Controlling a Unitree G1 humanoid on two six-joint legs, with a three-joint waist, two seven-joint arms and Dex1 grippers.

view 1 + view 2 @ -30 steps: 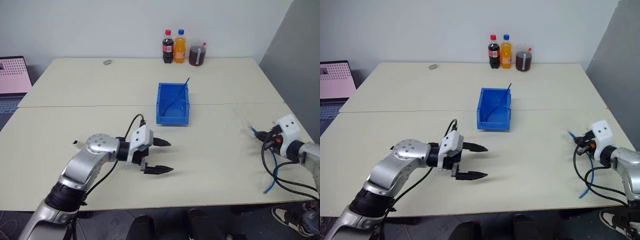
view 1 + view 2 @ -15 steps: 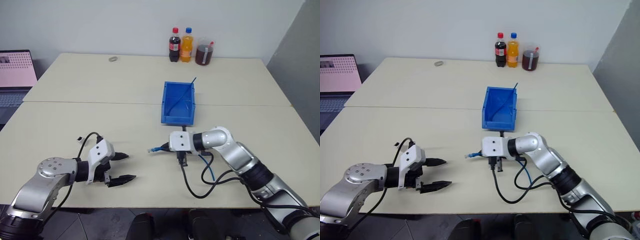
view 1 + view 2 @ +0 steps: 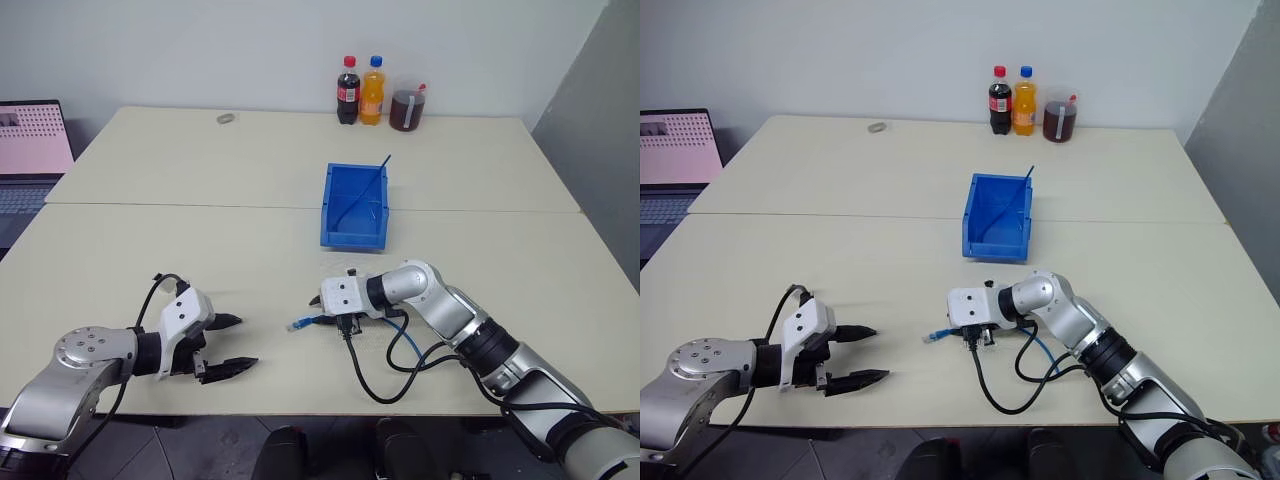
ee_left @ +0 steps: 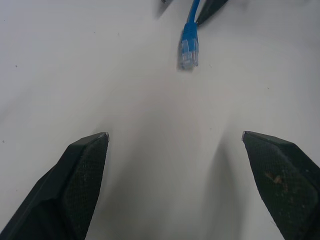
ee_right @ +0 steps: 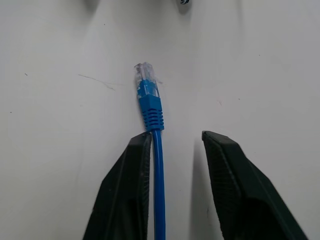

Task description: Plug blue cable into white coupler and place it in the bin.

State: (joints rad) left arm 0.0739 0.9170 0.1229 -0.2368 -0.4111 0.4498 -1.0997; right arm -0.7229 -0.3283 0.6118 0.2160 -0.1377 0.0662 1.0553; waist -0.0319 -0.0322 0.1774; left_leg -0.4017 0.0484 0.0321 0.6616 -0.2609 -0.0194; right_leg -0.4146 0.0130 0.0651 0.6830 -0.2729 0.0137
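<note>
Your right gripper (image 5: 172, 150) has its fingers apart around the blue cable (image 5: 150, 107) lying on the table (image 3: 150, 250), left gripper (image 4: 172, 150) spread empty nearby; plugging undone, bin (image 3: 355, 205) placement remains.

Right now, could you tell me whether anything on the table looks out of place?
A thin blue cable already lies in the bin, one end poking over its far rim. Nothing looks spilled or damaged.
</note>
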